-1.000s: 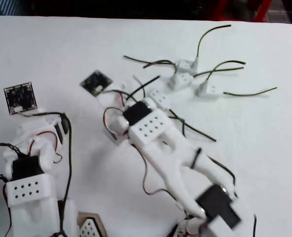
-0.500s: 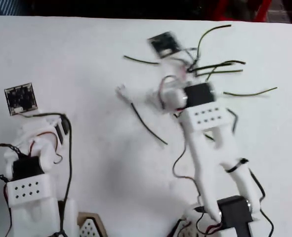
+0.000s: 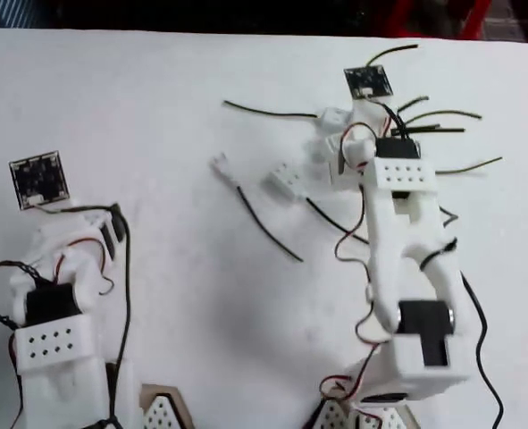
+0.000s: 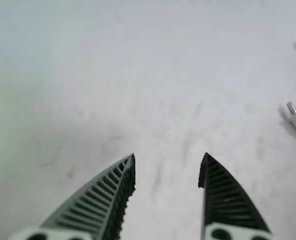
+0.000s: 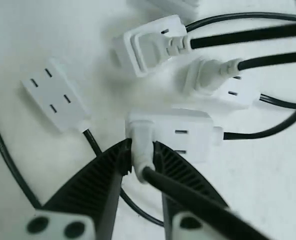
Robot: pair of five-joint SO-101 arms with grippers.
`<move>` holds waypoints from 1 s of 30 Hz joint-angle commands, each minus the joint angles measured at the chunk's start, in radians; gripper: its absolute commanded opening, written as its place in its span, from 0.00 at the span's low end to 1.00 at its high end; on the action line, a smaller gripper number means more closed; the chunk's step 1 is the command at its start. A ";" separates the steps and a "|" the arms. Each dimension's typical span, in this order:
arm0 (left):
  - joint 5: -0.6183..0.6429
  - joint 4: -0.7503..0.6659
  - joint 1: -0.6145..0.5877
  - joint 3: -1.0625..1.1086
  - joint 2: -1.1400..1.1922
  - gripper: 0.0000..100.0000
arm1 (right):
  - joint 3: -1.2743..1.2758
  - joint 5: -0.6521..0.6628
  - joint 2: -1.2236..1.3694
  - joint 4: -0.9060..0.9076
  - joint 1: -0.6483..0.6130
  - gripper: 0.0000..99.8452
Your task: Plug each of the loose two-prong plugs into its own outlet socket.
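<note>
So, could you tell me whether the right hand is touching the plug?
Touching. The right wrist view shows the right hand closed on the plug's sides.

Right gripper point(image 5: 140, 150) swung rightward, bringing plug point(image 5: 141, 131) against outlet socket point(image 5: 193, 135).

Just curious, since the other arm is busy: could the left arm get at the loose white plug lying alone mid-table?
Probably yes. The left gripper is open over bare table, and nothing lies between it and the loose plug. Whether it can stretch that far is uncertain.
</note>
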 commanded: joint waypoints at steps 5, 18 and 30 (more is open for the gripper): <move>0.006 -0.023 -0.012 -0.005 -0.019 0.21 | -0.183 -0.011 0.196 -0.010 0.035 0.09; 0.006 -0.025 -0.012 -0.005 -0.019 0.21 | -0.491 -0.011 0.036 0.475 -0.096 0.14; 0.006 -0.025 -0.012 -0.005 -0.019 0.21 | -0.489 -0.103 0.044 0.467 -0.455 0.14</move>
